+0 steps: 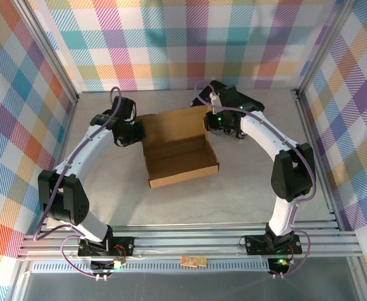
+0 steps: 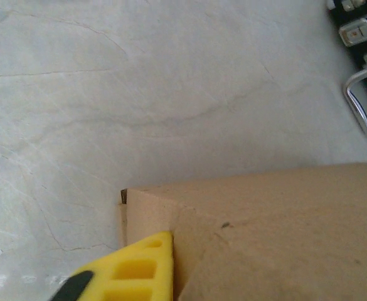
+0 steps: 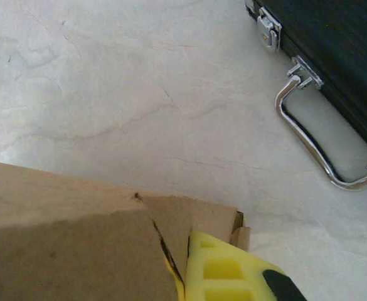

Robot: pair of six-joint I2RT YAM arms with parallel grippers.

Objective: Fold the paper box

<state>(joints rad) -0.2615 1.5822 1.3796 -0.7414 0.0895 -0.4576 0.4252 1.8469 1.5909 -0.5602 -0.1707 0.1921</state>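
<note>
Yellow-fingered left gripper (image 1: pixel 138 132) and right gripper (image 1: pixel 213 123) each pinch a far corner of the brown paper box (image 1: pixel 180 160). It lies open mid-worktop (image 1: pixel 252 182), lid raised. A black case (image 3: pixel 340 44) lies near the right gripper.

My left arm (image 1: pixel 86 148) and right arm (image 1: pixel 265 135) are white shells with black joints — a purple cable (image 1: pixel 113 95) loops along each. Small green lights (image 1: pixel 281 260) glow on the right one. My fingers (image 2: pixel 136 271) are yellow moulded plastic with rectangular pockets and a black patch.
</note>
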